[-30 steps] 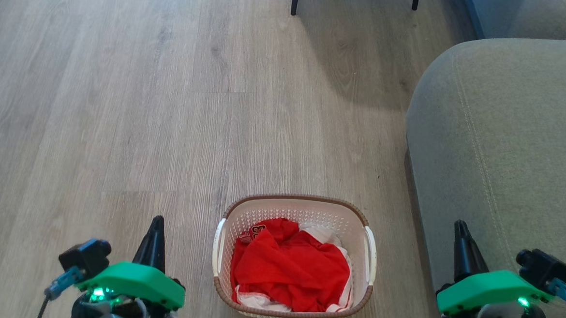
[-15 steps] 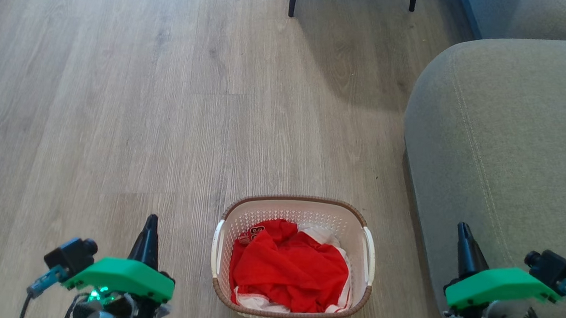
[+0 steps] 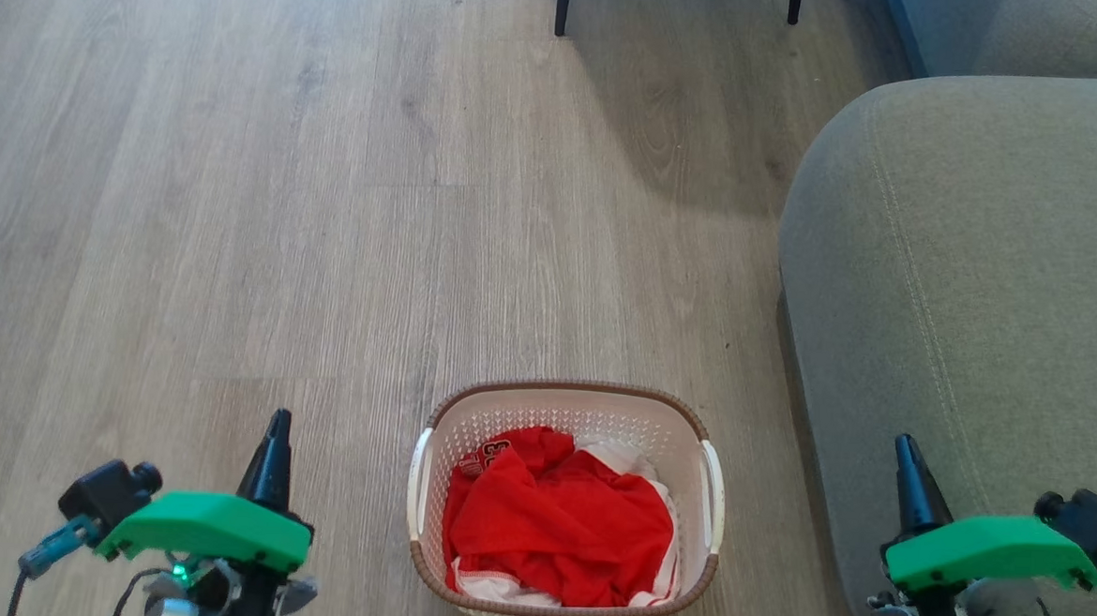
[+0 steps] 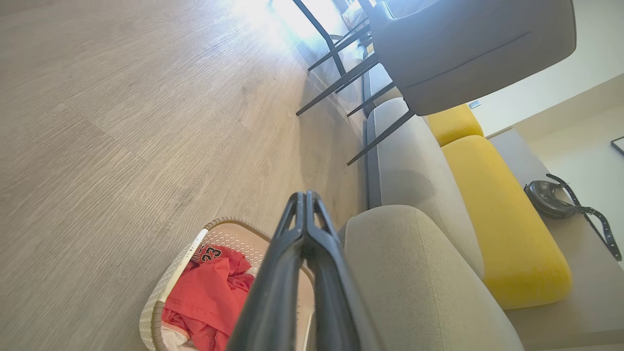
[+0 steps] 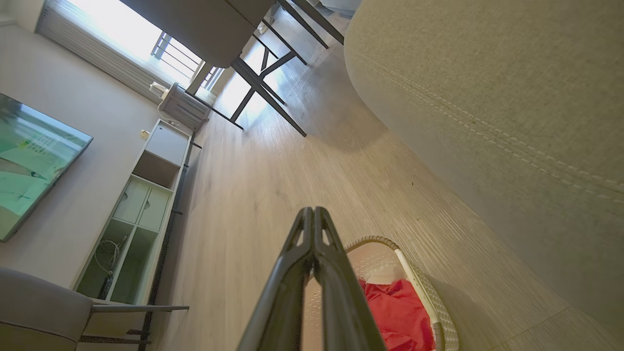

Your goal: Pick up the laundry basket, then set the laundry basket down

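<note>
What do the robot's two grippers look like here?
The left gripper and right gripper each have two long dark fingers tapering to a point, with slotted openings near the tips in the wrist views. A bright green cover caps each wrist, beside a small black camera with a blue connector. A green light glows under the left cover.

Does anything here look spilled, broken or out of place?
Nothing stands out. The laundry basket sits upright on the floor beside the sofa, red clothes heaped inside, nothing spilled.
</note>
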